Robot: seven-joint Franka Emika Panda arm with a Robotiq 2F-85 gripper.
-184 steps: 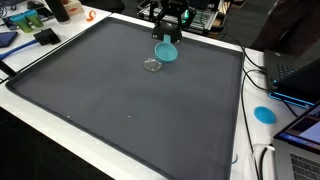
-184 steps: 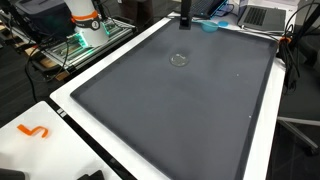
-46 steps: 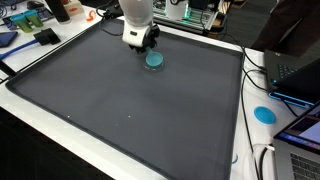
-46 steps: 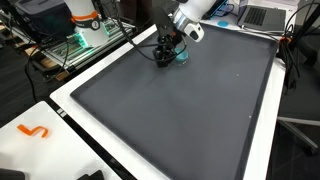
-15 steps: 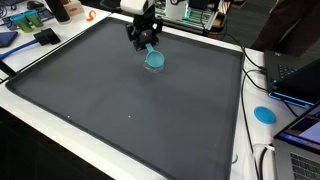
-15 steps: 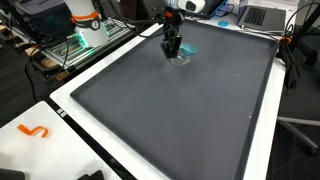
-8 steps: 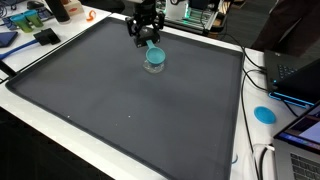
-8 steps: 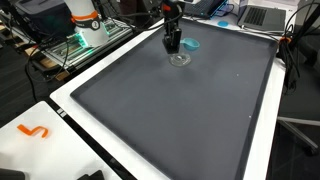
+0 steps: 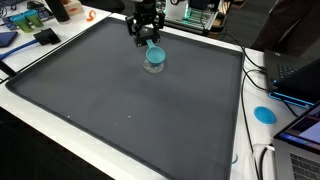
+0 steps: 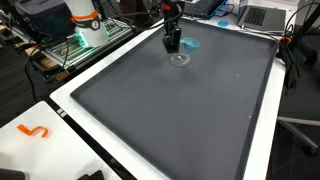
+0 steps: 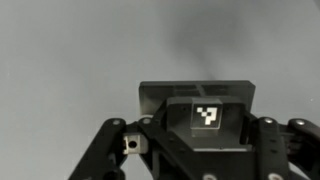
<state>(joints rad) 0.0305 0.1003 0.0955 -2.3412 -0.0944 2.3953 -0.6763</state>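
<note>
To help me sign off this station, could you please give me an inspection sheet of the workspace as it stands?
Surface: dark grey mat on a white table, lying flat.
Job's things: teal scoop held near a clear dish.
Clutter: blue disc and orange hook on the white edge.
Grippers: gripper holding the teal scoop by its handle.
Cables: black cables beside the mat.
Surroundings: laptop; electronics.
</note>
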